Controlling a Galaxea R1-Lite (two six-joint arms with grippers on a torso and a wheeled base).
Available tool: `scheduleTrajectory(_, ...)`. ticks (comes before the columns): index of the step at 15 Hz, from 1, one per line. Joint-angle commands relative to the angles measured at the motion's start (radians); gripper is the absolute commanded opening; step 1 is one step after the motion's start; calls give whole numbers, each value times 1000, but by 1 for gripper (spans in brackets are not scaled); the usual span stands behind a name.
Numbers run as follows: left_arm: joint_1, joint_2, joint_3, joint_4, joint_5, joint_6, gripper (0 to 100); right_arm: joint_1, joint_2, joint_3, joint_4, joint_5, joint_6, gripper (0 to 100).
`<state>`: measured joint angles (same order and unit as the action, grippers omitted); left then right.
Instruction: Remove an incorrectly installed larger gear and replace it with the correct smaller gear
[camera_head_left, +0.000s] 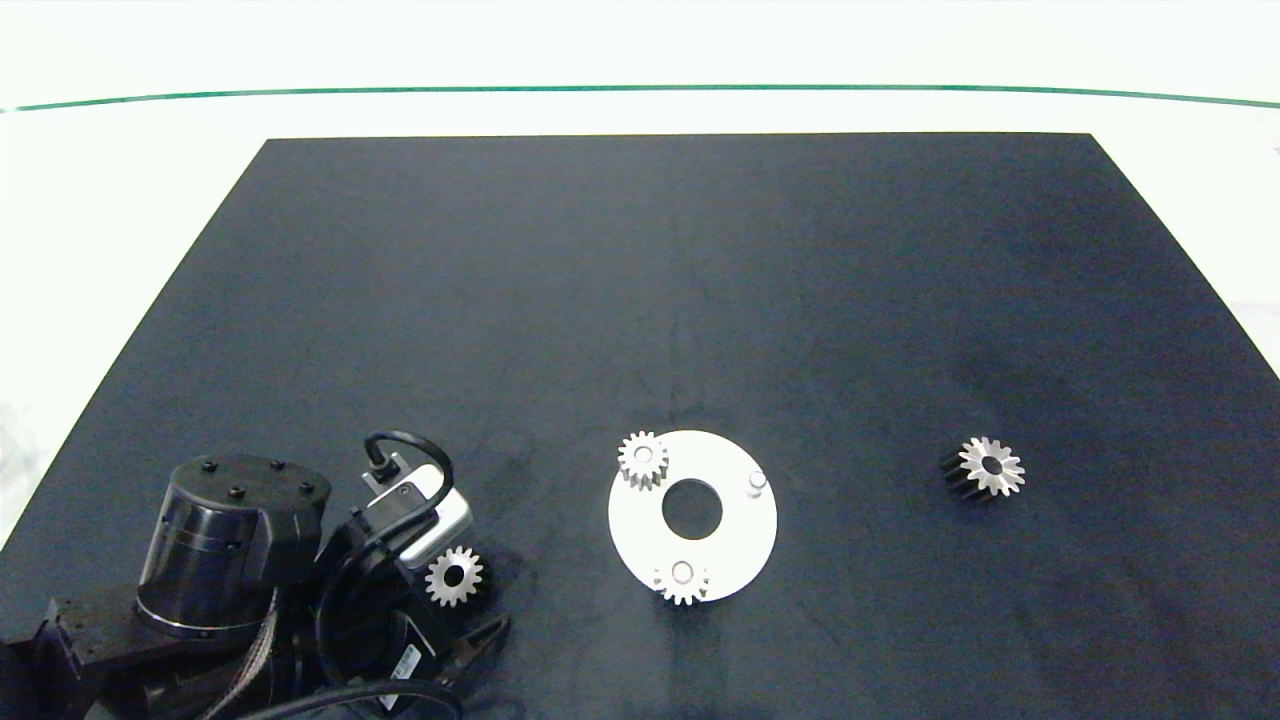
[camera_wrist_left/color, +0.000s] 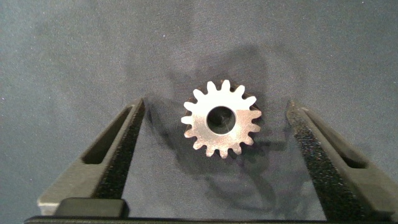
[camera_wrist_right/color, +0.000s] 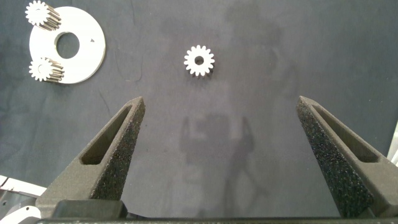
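The smaller gear (camera_wrist_left/color: 221, 118) lies flat on the dark mat between the fingers of my left gripper (camera_wrist_left/color: 216, 104), which is open and touches it on neither side. The head view has this gear (camera_head_left: 453, 576) at the front left, beside the left arm (camera_head_left: 230, 560). The larger gear (camera_head_left: 985, 467), spiky with tall dark sides, rests on the mat to the right of the white round plate (camera_head_left: 735, 540). My right gripper (camera_wrist_right/color: 219, 101) is open and empty above bare mat, short of the larger gear (camera_wrist_right/color: 199, 61); it is out of the head view.
The plate carries two small gears (camera_head_left: 642, 459) (camera_head_left: 682, 582) and one bare peg (camera_head_left: 756, 483), around a centre hole. The black mat (camera_head_left: 640, 300) covers most of the white table; a green line runs along the far edge.
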<state>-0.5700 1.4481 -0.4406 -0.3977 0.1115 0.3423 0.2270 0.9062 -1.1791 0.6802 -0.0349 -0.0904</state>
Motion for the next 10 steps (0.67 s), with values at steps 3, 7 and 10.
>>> scheduleTrajectory(3,-1,-2,-9,3,0,-13,81,0,2,9,2,1,0,100)
scheduleTrajectory(7,-1,2,-7,3,0,-22,72,0,3,9,2,1,0,100)
scheduleTrajectory(10,-1,5,-6,3,0,-23,66,0,3,9,2,1,0,100)
